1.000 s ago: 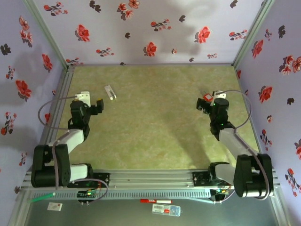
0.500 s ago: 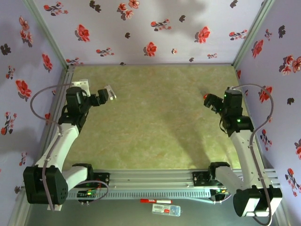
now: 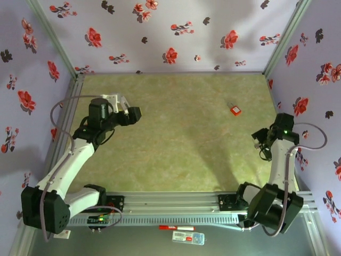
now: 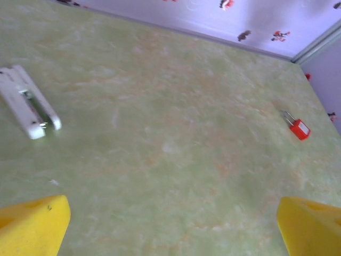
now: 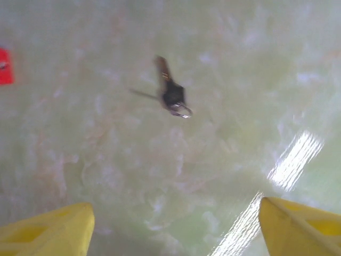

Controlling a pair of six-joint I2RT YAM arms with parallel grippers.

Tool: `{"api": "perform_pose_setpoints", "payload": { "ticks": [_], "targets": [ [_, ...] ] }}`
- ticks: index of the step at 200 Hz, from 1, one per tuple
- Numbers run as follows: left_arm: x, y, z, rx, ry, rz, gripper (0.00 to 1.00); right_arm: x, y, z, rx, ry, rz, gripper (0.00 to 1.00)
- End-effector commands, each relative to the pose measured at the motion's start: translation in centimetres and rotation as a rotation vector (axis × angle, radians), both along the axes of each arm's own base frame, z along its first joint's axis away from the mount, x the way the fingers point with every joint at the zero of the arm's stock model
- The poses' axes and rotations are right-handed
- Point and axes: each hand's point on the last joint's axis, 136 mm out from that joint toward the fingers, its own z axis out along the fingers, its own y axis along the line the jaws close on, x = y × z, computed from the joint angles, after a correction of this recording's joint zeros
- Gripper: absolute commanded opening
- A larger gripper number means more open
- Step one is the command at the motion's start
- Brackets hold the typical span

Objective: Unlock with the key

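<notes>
- Left arm: reaches from its base along the left side of the counter (image 3: pixel 176 144); the left claw (image 3: pixel 133 114) hangs over the far-left part of the green mottled surface, pointing toward the middle.
- Left claw state: apart; in the left wrist view the two yellow fingertips (image 4: pixel 33 223) sit at opposite bottom corners with bare counter between them; nothing is clamped.
- White oblong object (image 4: pixel 29 109): lies flat on the counter ahead and to the left of the left claw; a small metal part shows along its length; it is not touched by either finger.
- Red padlock (image 3: pixel 235 110): lies flat on the right far part of the counter, apart from both claws; the left wrist view shows its metal shackle pointing away from the red body; no key is in it.
- Key (image 5: pixel 173 96): dark head with a small metal ring; lies flat on the counter ahead of the right claw and roughly centred between its fingers; the view is blurred, so finer detail cannot be told; the padlock's red edge shows at the left border of this view, apart from the key.
- Right arm: stands near the right wall; the right claw (image 3: pixel 260 140) points left, nearer the bases than the padlock.
- Right claw state: apart; the yellow fingertips (image 5: pixel 49 228) sit wide at the bottom corners of the right wrist view; nothing between them; the key is untouched.
</notes>
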Motion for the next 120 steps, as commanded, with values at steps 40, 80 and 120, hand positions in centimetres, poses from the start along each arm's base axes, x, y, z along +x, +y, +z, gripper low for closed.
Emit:
{"api": "perform_pose_setpoints", "payload": {
  "ticks": [40,80,120],
  "targets": [
    [-0.1,-3.4,-1.6,-0.049,0.065,-0.058,1.0,2.3,-0.4,-4.6,0.241,-0.039,-0.224,0.68],
    [0.7,-4.3,-2.8,-0.049,0.095,-0.065,1.0,3.2,-1.4,-6.6,0.279,-0.016,-0.31,0.64],
    [1.6,-4.7,-4.3,-0.045,0.136,-0.057,0.99,3.9,-2.1,-7.7,0.291,0.012,-0.358,0.6]
  ]
}}
